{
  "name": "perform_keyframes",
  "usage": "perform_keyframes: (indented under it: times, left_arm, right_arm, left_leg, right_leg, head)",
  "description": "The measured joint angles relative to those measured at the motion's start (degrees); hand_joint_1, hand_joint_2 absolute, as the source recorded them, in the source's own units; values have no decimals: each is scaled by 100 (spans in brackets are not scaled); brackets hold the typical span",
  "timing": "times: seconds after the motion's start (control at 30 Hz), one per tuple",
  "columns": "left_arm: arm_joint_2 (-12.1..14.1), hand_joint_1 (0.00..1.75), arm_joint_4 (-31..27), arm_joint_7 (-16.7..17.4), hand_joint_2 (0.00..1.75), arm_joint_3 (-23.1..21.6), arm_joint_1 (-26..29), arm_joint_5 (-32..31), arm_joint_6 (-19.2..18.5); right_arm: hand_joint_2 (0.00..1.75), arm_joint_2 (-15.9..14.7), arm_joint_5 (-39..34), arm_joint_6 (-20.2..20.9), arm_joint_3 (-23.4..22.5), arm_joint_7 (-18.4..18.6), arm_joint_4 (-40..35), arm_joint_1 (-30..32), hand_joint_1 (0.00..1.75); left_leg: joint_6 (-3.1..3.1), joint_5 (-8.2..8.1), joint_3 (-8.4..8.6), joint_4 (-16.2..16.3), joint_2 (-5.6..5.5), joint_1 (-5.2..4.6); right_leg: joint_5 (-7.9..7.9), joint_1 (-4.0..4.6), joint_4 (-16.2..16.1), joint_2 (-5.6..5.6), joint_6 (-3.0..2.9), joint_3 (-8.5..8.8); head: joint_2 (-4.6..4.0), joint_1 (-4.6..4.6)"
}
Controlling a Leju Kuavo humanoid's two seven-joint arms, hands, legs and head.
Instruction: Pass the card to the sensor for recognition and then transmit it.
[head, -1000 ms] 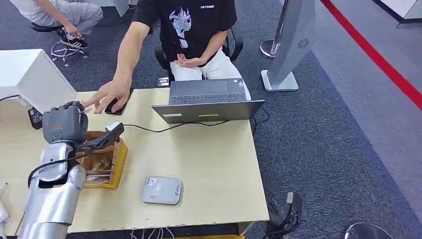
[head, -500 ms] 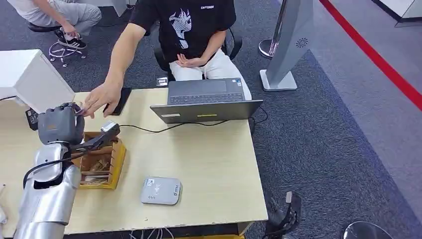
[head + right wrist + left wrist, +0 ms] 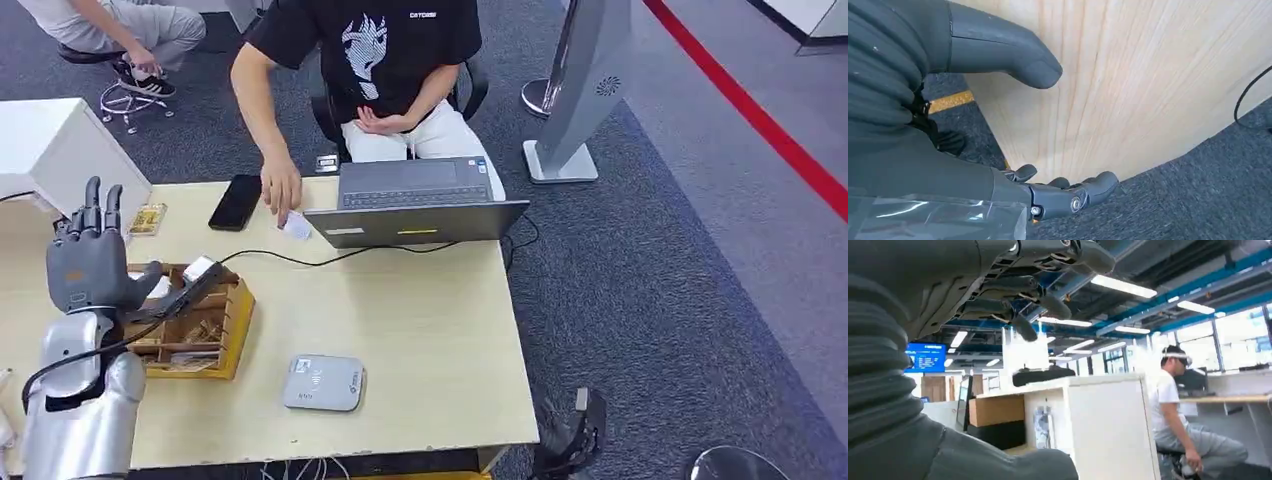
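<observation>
The left hand (image 3: 88, 268) now stands raised with fingers spread, holding nothing; a second ago it was closed while the person's hand (image 3: 281, 190) reached it. The card (image 3: 297, 226) lies well beyond it, under that person's hand beside the laptop (image 3: 415, 210). The handover looks done. The right hand (image 3: 998, 125) hangs loosely open, empty.

A light wooden table (image 3: 420, 330) stands on grey carpet (image 3: 650, 280) crossed by a red stripe (image 3: 760, 115). Ceiling strip lights (image 3: 1122, 286) glow above large windows (image 3: 1243, 340).
</observation>
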Motion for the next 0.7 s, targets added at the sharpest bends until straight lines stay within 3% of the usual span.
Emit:
perform_keyframes:
  times: [0.17, 0.27, 0.5, 0.7]
  left_arm:
    - [-212, 0, -1316, -693, 175, 57, 904, 435, -186]
    - [-240, 0, -1900, -771, 175, -157, 1533, 291, -212]
    - [-175, 0, -2415, -614, 175, -746, 2197, 232, -131]
    - [5, 0, -2502, -876, 175, -1225, 2701, 759, -439]
  right_arm:
    - [175, -2, -212, 59, -77, -162, -4, 144, 0]
    - [175, -4, -308, 127, -159, -251, -13, 254, 0]
    - [175, -33, -345, 160, -278, -258, -35, 349, 0]
    - [175, -61, -400, 210, -374, -321, -57, 402, 0]
  left_leg:
    - [0, -13, -3, 0, -6, -3]
    - [4, -19, -3, 0, -9, -7]
    - [10, -20, -12, 1, -26, -11]
    - [11, -20, -11, 1, -26, -18]
  right_leg:
    - [-10, -1, -5, -4, 6, 0]
    - [-19, -1, -8, -8, 13, 1]
    - [-22, -2, -9, -33, 21, 6]
    - [-22, -9, -10, -33, 21, 5]
  head:
    - [0, 7]
    - [0, -2]
    - [0, -2]
    - [0, -2]
